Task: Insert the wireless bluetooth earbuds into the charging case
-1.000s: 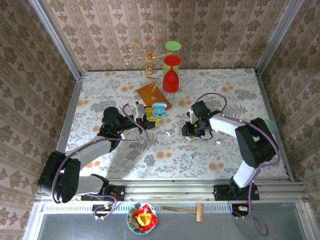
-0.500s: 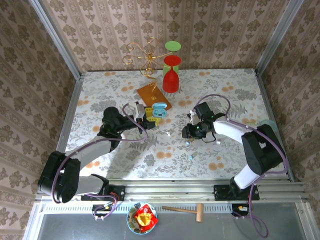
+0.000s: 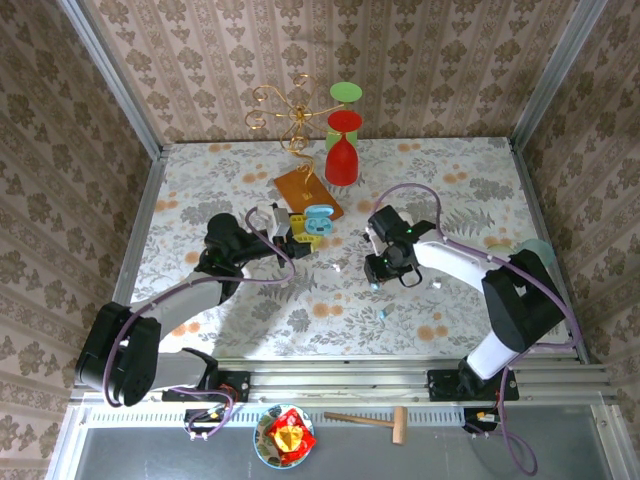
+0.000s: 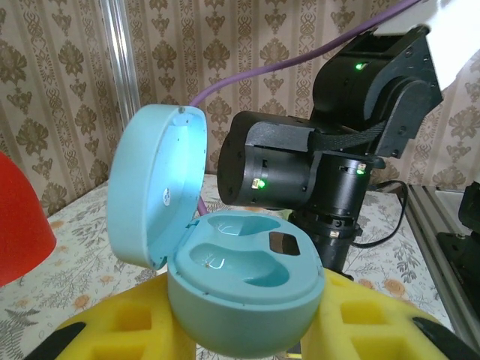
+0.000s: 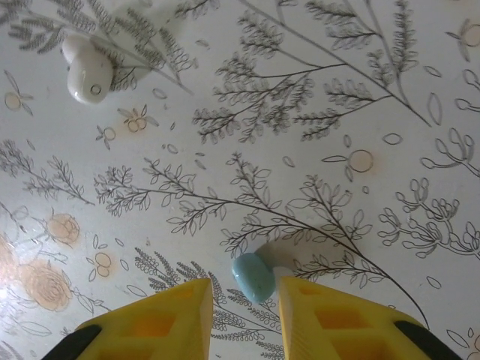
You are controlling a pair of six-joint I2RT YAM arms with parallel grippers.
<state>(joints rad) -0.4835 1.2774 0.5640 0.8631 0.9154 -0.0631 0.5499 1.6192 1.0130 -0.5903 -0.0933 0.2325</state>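
Note:
My left gripper [image 4: 240,334] is shut on the open light blue charging case [image 4: 240,281], its yellow fingers [image 4: 112,322] on either side. The lid [image 4: 154,191] stands up at the left and both wells are empty. From above, the case [image 3: 318,217] hangs left of the table's middle. My right gripper [image 5: 244,304] is low over the table and open, with a light blue earbud [image 5: 253,277] lying between its fingertips, close to the right finger [image 5: 330,311]. A white earbud [image 5: 88,71] lies farther off. From above, a white earbud [image 3: 337,268] and a light blue earbud [image 3: 384,314] lie near my right gripper [image 3: 378,280].
A red cup [image 3: 342,160], a green cup [image 3: 346,93] and a gold wire stand [image 3: 290,110] are at the back, with a brown board [image 3: 308,190] in front of them. Another white earbud [image 3: 437,285] lies right of the right wrist. Patterned walls enclose the table.
My right wrist has shifted left and settled over the light blue earbud, and its jaws have narrowed a little. The left gripper and the case have not moved.

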